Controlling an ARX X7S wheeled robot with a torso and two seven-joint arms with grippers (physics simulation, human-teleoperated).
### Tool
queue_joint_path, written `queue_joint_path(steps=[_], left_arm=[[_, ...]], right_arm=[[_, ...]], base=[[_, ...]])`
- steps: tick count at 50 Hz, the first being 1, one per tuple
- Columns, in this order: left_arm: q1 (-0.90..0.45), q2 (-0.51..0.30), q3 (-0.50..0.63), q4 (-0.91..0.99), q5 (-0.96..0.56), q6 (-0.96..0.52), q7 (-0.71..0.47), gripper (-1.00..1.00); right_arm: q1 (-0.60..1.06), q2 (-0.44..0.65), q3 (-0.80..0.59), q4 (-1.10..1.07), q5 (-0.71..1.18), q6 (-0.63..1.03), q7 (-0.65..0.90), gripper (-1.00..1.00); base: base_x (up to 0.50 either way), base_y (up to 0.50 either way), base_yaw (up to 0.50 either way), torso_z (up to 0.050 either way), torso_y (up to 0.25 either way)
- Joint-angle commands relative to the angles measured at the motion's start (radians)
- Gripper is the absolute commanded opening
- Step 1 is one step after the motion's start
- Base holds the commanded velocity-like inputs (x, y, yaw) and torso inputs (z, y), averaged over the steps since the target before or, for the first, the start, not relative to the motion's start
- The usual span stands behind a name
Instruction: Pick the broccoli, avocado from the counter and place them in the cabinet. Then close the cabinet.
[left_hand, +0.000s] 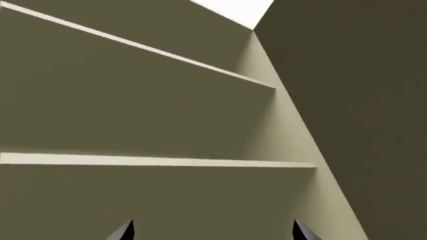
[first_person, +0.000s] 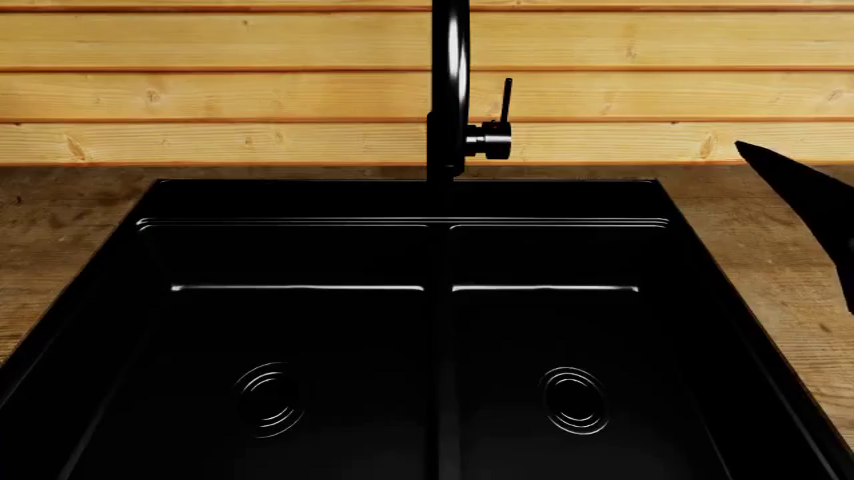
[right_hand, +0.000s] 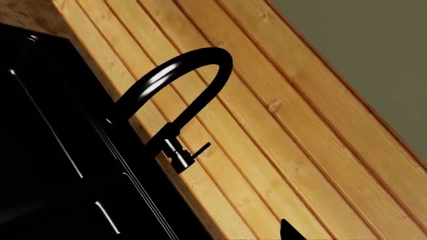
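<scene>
Neither the broccoli nor the avocado shows in any view. In the left wrist view my left gripper (left_hand: 213, 231) is open with nothing between its two fingertips, facing the olive inside of the cabinet (left_hand: 133, 105) and its two pale shelf edges. The brown wood-grain counter (first_person: 54, 230) frames the black double-basin sink (first_person: 427, 330) in the head view. One dark pointed finger (first_person: 803, 205) of my right gripper hangs over the counter at the sink's right. In the right wrist view only one fingertip (right_hand: 288, 232) shows, far off centre, with nothing held; the other is lost against the black sink.
A tall black arched faucet (first_person: 450, 90) with a side lever stands behind the sink's middle, also the faucet (right_hand: 175, 85) in the right wrist view. The pale horizontal plank wall (first_person: 214, 95) rises behind the counter. An olive cabinet side wall (left_hand: 353, 100) lies beside the shelves.
</scene>
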Motion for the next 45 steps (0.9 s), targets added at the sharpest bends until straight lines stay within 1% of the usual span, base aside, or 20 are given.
queue_joint_path(steps=[1, 11, 16, 22, 30, 37, 41, 45], left_arm=[[0.101, -0.001, -0.074, 0.106, -0.302, 0.002, -0.164, 1.0], [0.227, -0.054, -0.104, 0.234, -0.399, 0.031, -0.272, 1.0], [0.272, -0.071, -0.114, 0.262, -0.413, 0.035, -0.29, 1.0], [0.291, -0.082, -0.109, 0.289, -0.451, 0.051, -0.317, 1.0], [0.34, -0.086, -0.107, 0.324, -0.466, 0.051, -0.323, 1.0], [0.408, -0.116, -0.086, 0.352, -0.476, 0.019, -0.332, 1.0], [0.478, -0.139, -0.09, 0.393, -0.466, -0.012, -0.333, 1.0], [0.572, -0.143, -0.113, 0.43, -0.438, -0.049, -0.307, 1.0]], right_arm=[[-0.008, -0.009, -0.005, 0.014, -0.017, -0.002, 0.06, 1.0], [-0.046, -0.024, 0.004, 0.054, -0.022, -0.024, 0.187, 1.0], [-0.073, -0.032, 0.001, 0.058, -0.025, -0.044, 0.217, 1.0], [-0.099, -0.039, -0.008, 0.068, -0.04, -0.06, 0.238, 1.0], [-0.123, -0.09, -0.039, 0.101, -0.069, -0.063, 0.282, 1.0], [-0.146, -0.124, -0.049, 0.123, -0.07, -0.074, 0.32, 1.0], [-0.151, -0.136, -0.052, 0.12, -0.067, -0.08, 0.331, 1.0], [-0.164, -0.144, -0.054, 0.121, -0.08, -0.096, 0.341, 1.0]], base=[[0.0, 0.0, 0.0, 0.0, 0.0], [-0.02, 0.0, 0.0, 0.0, 0.0], [-0.4, 0.0, 0.0, 0.0, 0.0], [-0.48, 0.0, 0.0, 0.0, 0.0], [-0.5, -0.02, 0.0, 0.0, 0.0], [-0.49, -0.33, 0.0, 0.001, 0.0], [-0.4, -0.4, 0.0, 0.0, 0.0], [-0.07, -0.03, 0.0, 0.0, 0.0]])
